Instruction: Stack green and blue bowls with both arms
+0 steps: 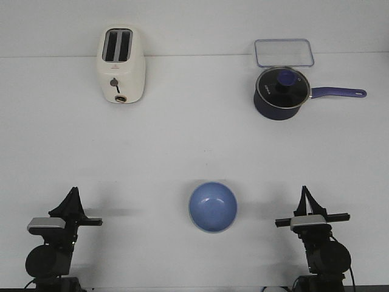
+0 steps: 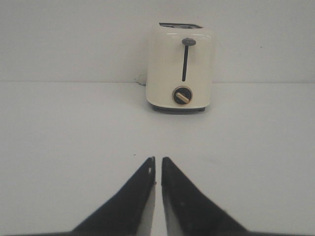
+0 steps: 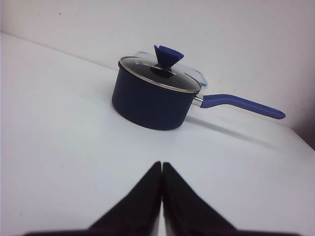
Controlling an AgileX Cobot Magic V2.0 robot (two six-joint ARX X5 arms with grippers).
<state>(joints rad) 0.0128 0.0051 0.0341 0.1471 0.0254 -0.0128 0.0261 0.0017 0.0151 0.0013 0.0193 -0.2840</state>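
Note:
The periwinkle blue bowl (image 1: 213, 207) sits upright on the white table near the front edge, midway between the two arms. No separate mint green bowl shows in any view. My left gripper (image 1: 74, 193) rests at the front left, well left of the bowl; in the left wrist view (image 2: 157, 160) its fingers are nearly together and hold nothing. My right gripper (image 1: 303, 191) rests at the front right, well right of the bowl; in the right wrist view (image 3: 162, 164) its fingers meet and hold nothing. The bowl is not in either wrist view.
A cream toaster (image 1: 121, 65) stands at the back left and faces the left wrist camera (image 2: 180, 69). A dark navy saucepan (image 1: 281, 91) with a glass lid and blue handle stands at the back right, also in the right wrist view (image 3: 152, 101). A clear container (image 1: 284, 53) lies behind it.

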